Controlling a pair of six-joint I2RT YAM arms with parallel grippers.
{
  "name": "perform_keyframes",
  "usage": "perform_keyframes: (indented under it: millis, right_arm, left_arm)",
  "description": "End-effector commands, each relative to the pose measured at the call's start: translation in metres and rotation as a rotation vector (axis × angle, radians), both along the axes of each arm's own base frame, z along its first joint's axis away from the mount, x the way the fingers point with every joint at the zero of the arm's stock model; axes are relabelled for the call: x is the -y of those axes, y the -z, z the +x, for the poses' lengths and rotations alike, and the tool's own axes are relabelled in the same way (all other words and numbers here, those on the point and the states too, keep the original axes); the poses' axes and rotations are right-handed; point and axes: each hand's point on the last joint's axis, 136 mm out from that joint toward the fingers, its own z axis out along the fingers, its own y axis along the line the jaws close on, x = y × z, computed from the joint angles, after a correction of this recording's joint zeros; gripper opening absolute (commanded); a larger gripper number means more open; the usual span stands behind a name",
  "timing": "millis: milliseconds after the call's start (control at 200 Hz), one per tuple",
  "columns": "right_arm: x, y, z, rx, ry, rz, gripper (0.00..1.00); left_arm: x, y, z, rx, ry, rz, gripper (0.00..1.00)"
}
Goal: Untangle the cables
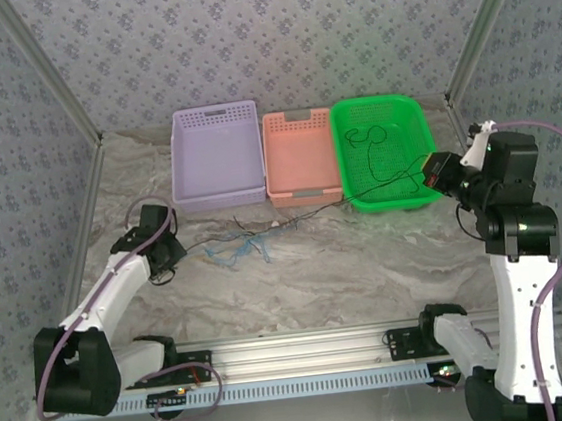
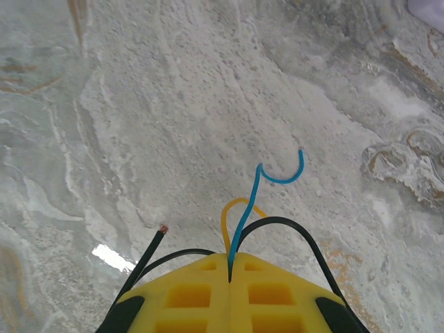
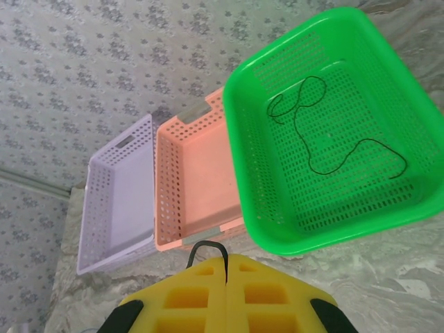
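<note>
Left hand (image 2: 229,272) pressed together, pinching blue, yellow and black ends of the cables (image 1: 240,245), which lay loosely bunched on the desk (image 1: 347,264) beside it. Purple basket (image 1: 220,202), pink basket (image 1: 305,196) and green basket (image 1: 386,202) sat behind. Right hand (image 1: 436,176) was closed, pinching a black strand (image 3: 207,245). A loose black cable (image 3: 297,121) lay inside the green basket.

We're looking into a robot test cell, lab-style. Two white arms, left arm (image 1: 108,289) and right arm (image 1: 515,286), are bolted to an aluminium rail (image 1: 306,349) at the marbled table's (image 1: 367,262) near edge. Flowered wallpaper panels (image 1: 272,30) on metal struts (image 1: 45,69) box it in. A purple basket (image 1: 215,157), pink basket (image 1: 301,163) and green basket (image 1: 375,100) line the far edge.
</note>
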Motion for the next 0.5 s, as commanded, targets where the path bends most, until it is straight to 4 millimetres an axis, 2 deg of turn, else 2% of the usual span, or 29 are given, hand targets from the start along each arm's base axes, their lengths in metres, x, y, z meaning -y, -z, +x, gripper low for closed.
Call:
perform_keyframes:
  millis: [0,160,240,335,430,495]
  right_arm:
    - [0.022,-0.012,-0.009,0.021,0.091,-0.03,0.0]
    - [0.037,-0.021,-0.007,0.042,0.134,0.044,0.0]
    - [0.038,-0.03,-0.003,0.083,0.126,0.054,0.0]
    - [0.02,-0.035,0.003,0.118,0.035,0.096,0.0]
    - [-0.011,-0.031,0.008,0.098,-0.077,0.058,0.0]
    - [-0.033,-0.03,0.006,0.098,-0.145,0.013,0.0]
  left_arm:
    - [-0.025,-0.015,-0.005,0.014,-0.071,0.056,0.0]
    - [-0.046,-0.015,-0.013,0.023,-0.129,0.024,0.0]
    - [-0.046,-0.015,-0.013,0.026,-0.133,0.0,0.0]
    - [-0.036,-0.016,-0.007,0.04,-0.118,-0.059,0.0]
    - [-0.015,-0.022,0.007,0.086,-0.061,-0.136,0.0]
    - [0.007,-0.033,0.018,0.133,0.021,-0.182,0.0]
